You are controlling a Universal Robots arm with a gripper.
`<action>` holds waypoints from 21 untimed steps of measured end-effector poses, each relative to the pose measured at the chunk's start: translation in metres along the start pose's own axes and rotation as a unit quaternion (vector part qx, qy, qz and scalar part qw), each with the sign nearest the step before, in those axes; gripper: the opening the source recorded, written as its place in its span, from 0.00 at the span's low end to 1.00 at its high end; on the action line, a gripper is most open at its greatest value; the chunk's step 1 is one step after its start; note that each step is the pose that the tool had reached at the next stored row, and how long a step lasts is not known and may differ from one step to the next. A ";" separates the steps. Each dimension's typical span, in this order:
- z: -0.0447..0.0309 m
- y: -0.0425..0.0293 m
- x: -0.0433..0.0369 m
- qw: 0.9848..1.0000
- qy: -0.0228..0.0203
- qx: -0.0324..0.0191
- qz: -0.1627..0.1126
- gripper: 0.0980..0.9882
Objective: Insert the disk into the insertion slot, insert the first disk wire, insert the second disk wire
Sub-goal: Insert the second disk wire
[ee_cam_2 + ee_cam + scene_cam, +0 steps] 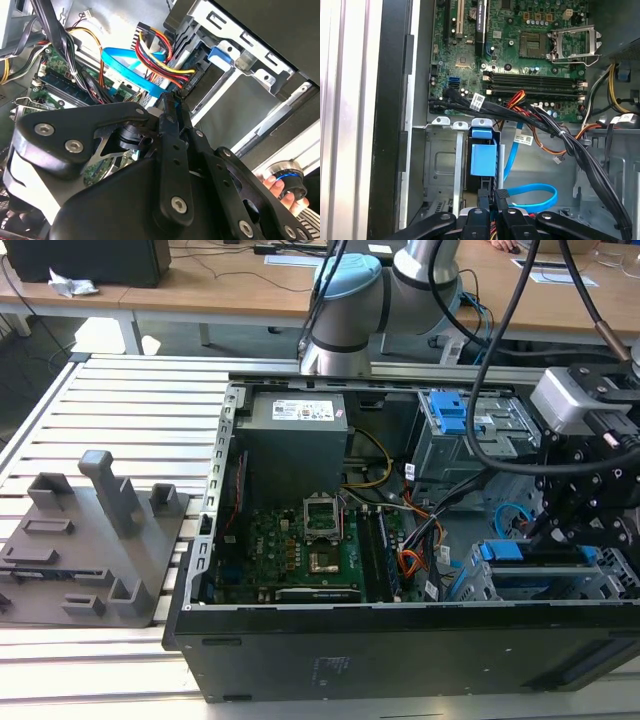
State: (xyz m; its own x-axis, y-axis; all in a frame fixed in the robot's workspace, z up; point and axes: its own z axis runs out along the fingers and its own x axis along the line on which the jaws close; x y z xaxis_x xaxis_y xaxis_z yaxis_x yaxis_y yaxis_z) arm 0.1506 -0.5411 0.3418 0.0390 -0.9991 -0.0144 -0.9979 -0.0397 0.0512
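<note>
The disk [520,558] in its blue frame [482,159] sits inside the insertion slot [590,585], the silver drive cage at the exterior view's right. A plug with red, yellow and black wires [167,62] sits at the disk's rear edge. The second disk wire [536,196], a light-blue cable, loops beside the cage and ends at my fingertips. My gripper [492,199] hangs right behind the disk, its fingers close together on the cable's dark plug. In the second wrist view the blue cable [127,67] runs into the gripper [172,100].
A darker bay with a blue latch [455,415] stands behind the cage. The motherboard [300,550] fills the case's middle; a black wire bundle [560,135] and orange cable [410,562] cross near the cage. A hand [274,186] is at the case's edge. A grey fixture [95,540] lies outside the case.
</note>
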 end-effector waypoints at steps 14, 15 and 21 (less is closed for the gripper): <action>0.0037 -0.0002 0.0070 1.000 0.000 0.000 0.000 0.07; 0.0038 -0.0002 0.0070 1.000 0.000 0.000 0.000 0.07; -0.0010 0.0000 0.0070 1.000 0.000 0.000 0.000 0.23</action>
State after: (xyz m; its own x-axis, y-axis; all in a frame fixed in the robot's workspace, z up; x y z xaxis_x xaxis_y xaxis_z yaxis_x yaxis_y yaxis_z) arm 0.1509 -0.5481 0.3427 0.0390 -0.9991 -0.0147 -0.9979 -0.0397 0.0511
